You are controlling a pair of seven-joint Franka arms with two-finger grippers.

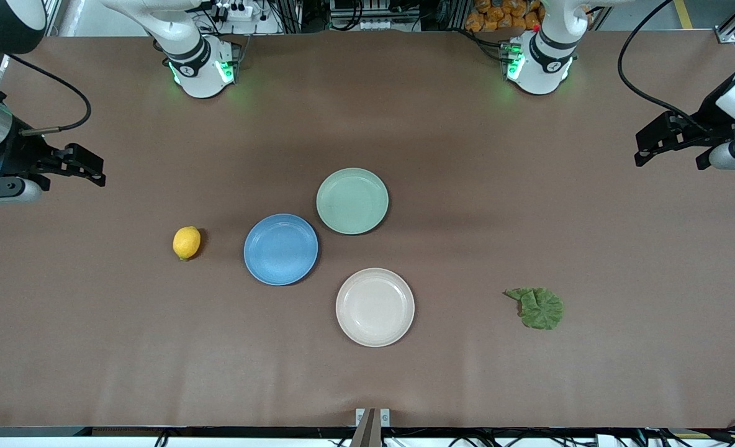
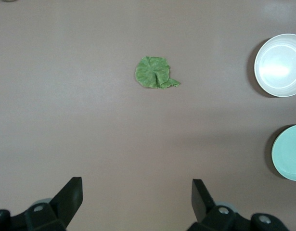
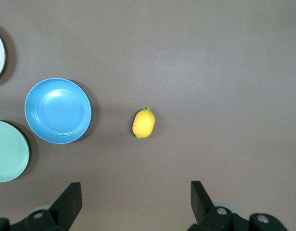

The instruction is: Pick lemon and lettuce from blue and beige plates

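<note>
The lemon (image 1: 186, 242) lies on the bare table beside the empty blue plate (image 1: 280, 249), toward the right arm's end. The lettuce (image 1: 538, 307) lies flat on the table toward the left arm's end, apart from the empty beige plate (image 1: 375, 307). My right gripper (image 1: 88, 167) is open and empty, up over its end of the table; its wrist view shows the lemon (image 3: 143, 123) and the blue plate (image 3: 57, 110) below the gripper (image 3: 135, 187). My left gripper (image 1: 647, 149) is open and empty over its end; its wrist view shows the lettuce (image 2: 154, 72) and the beige plate (image 2: 279, 65) below the gripper (image 2: 136, 185).
An empty pale mint-green plate (image 1: 352, 200) sits next to the blue plate, farther from the front camera than the beige plate. It also shows in both wrist views (image 2: 289, 151) (image 3: 8, 151). The brown table (image 1: 529, 385) bears nothing else.
</note>
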